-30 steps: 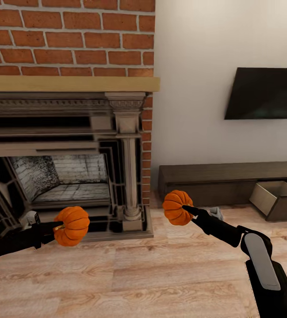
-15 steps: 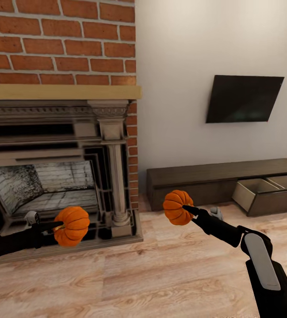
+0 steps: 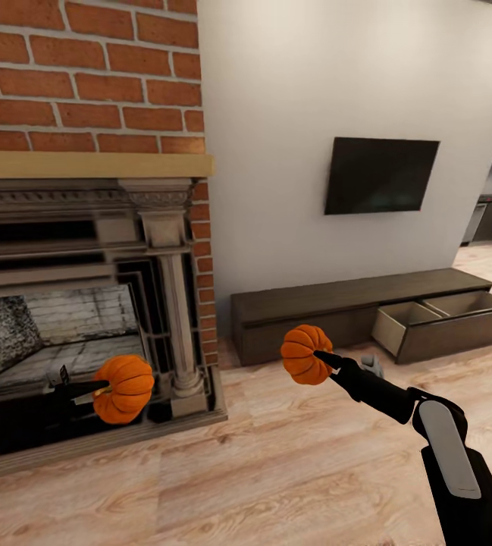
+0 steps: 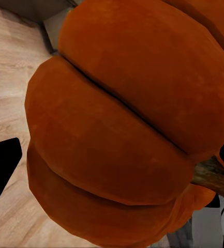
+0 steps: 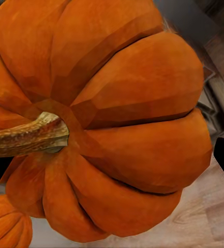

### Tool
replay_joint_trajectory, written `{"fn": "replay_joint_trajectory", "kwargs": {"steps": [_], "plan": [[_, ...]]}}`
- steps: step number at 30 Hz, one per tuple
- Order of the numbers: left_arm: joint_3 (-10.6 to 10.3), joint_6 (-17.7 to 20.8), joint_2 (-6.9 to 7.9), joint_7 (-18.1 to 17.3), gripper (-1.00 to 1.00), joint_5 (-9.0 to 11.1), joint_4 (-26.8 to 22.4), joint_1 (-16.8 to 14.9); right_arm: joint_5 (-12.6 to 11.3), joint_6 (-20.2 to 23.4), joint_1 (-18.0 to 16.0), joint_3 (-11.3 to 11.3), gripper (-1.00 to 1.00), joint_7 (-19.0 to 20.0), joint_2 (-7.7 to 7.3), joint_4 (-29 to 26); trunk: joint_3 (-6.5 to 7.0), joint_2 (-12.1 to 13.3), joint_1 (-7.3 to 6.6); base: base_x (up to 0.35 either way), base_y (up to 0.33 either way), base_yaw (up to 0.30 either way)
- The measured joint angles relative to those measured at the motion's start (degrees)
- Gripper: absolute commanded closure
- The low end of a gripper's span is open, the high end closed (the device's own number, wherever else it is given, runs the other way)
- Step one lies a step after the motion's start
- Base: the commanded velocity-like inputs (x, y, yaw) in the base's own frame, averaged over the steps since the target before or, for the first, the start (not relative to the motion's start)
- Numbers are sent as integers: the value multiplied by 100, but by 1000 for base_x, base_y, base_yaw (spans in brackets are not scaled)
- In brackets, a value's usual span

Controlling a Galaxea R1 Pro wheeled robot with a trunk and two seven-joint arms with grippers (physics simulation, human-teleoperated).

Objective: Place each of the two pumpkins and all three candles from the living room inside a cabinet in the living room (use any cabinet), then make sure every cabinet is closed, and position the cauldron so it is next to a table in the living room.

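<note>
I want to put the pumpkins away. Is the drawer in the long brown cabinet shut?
No. In the head view the cabinet under the TV has its drawer pulled out, with the inside showing.

Orange pumpkins (image 3: 124, 387), dark-brown cabinet (image 3: 314, 303)

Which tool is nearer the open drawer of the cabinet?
Right. The right tool, holding a pumpkin, is still well away from the cabinet and its open drawer; the left tool is by the fireplace.

Even, bright, flat light covers the room, with no hard shadows on the wooden floor (image 3: 276, 470) and no glare. The head view is smeared around the fireplace. In both wrist views the pumpkins' ribs show soft shading.
</note>
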Motion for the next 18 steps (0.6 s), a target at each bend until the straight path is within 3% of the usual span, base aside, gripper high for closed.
{"fn": "replay_joint_trajectory", "kwargs": {"steps": [18], "plan": [[-1,-5,-1,8,100,0,0,0,18,-13,0,0,100,-6,0,150,125,0,0,0,0,-207]]}}
